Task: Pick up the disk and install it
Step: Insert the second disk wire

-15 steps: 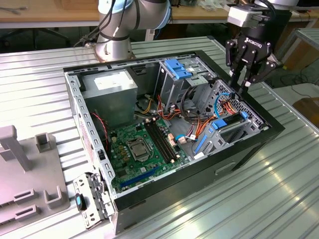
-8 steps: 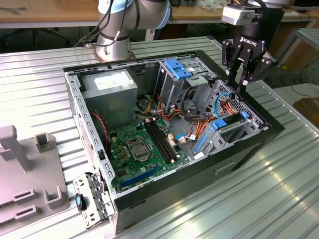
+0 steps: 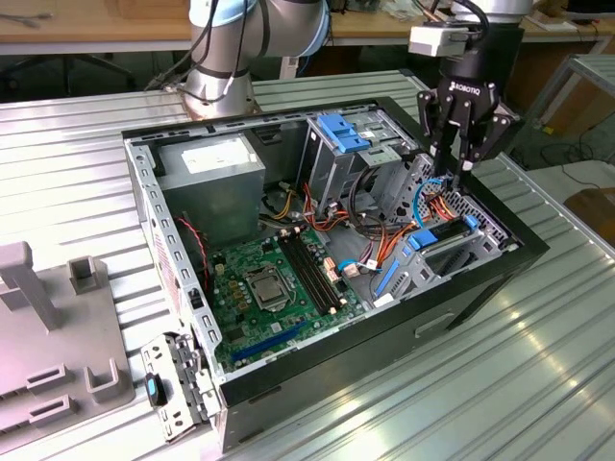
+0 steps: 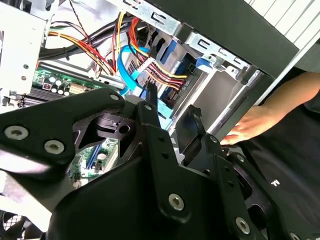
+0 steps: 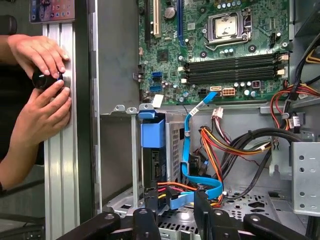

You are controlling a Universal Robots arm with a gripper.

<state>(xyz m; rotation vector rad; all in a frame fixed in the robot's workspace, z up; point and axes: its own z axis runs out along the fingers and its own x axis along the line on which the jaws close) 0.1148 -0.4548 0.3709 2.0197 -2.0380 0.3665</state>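
Here the pincer (image 3: 462, 165), fingers spread and empty, is around the end of the blue cable by the perforated front panel, about to close on it.

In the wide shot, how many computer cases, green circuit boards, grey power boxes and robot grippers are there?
Open computer case: 1
Green circuit board: 1
Grey power box: 1
Gripper: 1
Total: 4

Ribbed metal tabletop (image 3: 538, 365); wooden bench (image 3: 96, 34) behind; glare streaks on metal.
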